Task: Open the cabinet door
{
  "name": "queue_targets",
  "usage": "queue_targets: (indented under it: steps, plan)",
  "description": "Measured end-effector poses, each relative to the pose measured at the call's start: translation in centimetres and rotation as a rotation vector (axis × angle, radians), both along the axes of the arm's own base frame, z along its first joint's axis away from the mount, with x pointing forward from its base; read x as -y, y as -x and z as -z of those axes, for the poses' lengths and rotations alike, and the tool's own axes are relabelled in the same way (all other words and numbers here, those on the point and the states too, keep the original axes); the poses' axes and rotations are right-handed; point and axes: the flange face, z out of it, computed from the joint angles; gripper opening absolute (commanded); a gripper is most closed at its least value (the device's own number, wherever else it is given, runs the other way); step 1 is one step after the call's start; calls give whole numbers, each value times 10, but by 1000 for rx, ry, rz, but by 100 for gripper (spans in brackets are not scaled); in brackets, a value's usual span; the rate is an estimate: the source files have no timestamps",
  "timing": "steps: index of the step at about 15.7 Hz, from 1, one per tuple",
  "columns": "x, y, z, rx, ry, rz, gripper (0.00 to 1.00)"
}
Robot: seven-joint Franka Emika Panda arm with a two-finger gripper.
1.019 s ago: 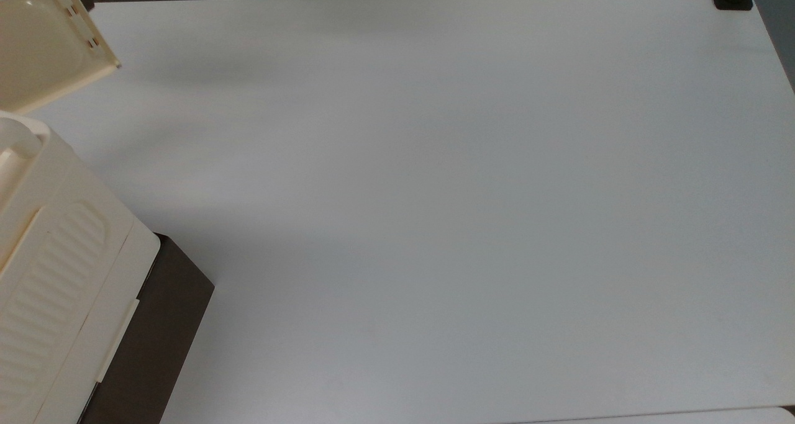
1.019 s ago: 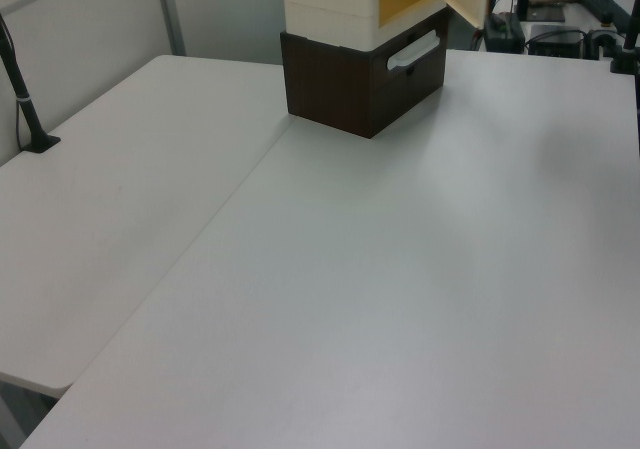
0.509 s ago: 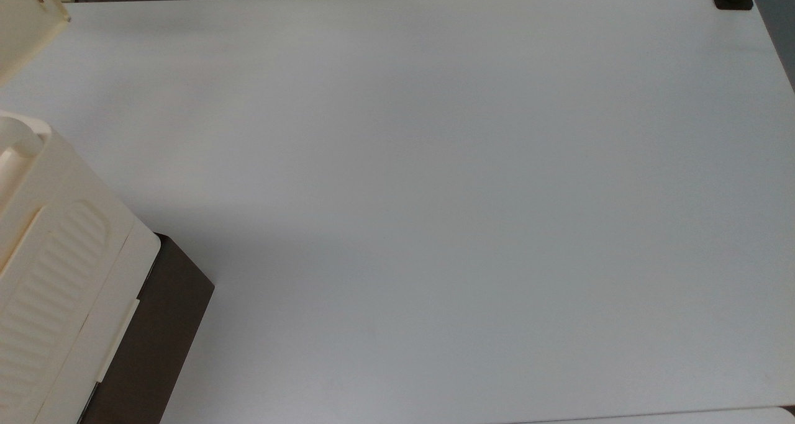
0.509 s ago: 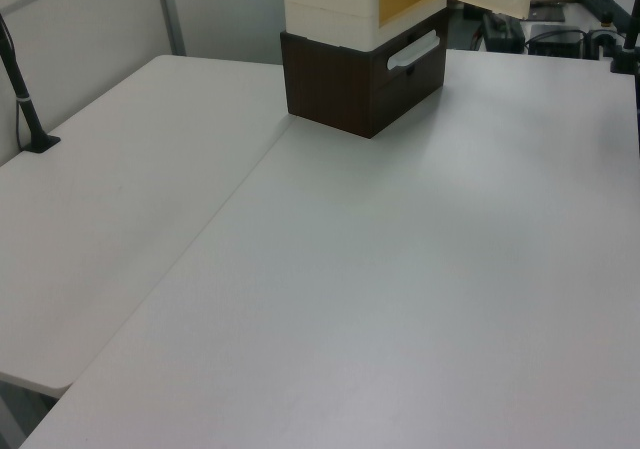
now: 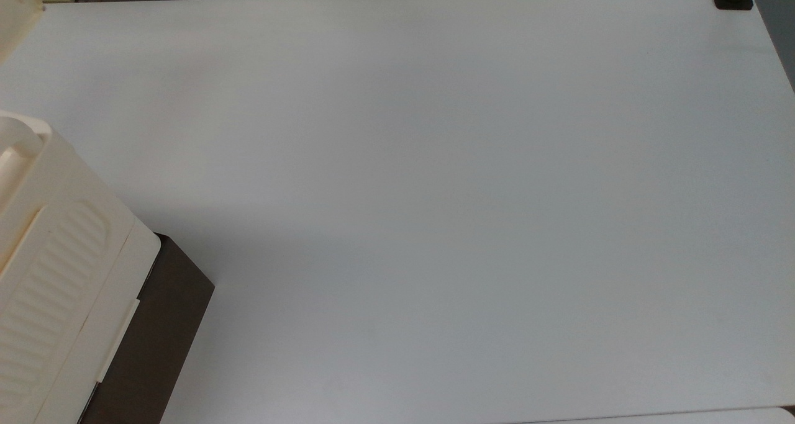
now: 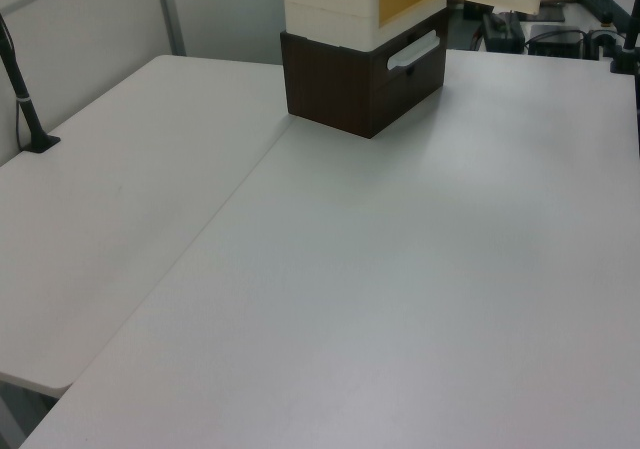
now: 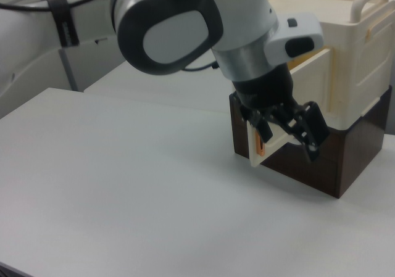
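One claw (image 7: pixel 288 134) hangs before the swung-out cabinet door (image 7: pixel 270 142).

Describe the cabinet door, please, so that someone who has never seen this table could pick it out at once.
On the white table stands a boxy cabinet, cream above and dark brown below. The cabinet door is the cream panel swung out from the upper part, right by the gripper. Unlike the brown drawer front with its pale handle below, it hangs open, with an orange latch tab near its free edge.
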Motion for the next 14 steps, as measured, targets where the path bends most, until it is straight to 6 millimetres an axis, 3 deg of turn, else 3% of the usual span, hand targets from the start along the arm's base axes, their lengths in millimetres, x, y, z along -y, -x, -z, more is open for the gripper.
queue_targets:
  steps: [3,6,8,11,14]
  plan:
    - [-9,5,-25,35,-17,-5,100]
    - [-35,6,-57,83,-39,-39,100]
    - [-67,4,-77,90,-72,-91,100]
    - [-131,-11,-99,94,-120,-133,100]
    - [-202,-42,-101,78,-183,-154,100]
